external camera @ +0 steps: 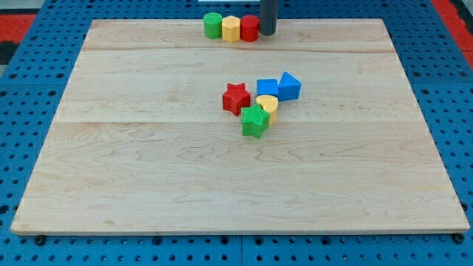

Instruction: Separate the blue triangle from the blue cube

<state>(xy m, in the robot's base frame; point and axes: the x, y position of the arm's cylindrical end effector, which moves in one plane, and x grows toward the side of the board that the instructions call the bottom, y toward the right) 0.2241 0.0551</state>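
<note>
My tip (pixel 267 33) sits beside the red cylinder (pixel 250 28); I have no claw, nothing held. Blue triangle (pixel 290 86) touches blue cube (pixel 267 88): light, rigid, likely slides easily. Push its inner face.

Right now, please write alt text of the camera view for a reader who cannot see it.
At the wooden board's middle, a blue triangle touches a blue cube, clustered with a red star, yellow block and green star. My tip is at the view's top, beside a row of green, yellow and red cylinders.
</note>
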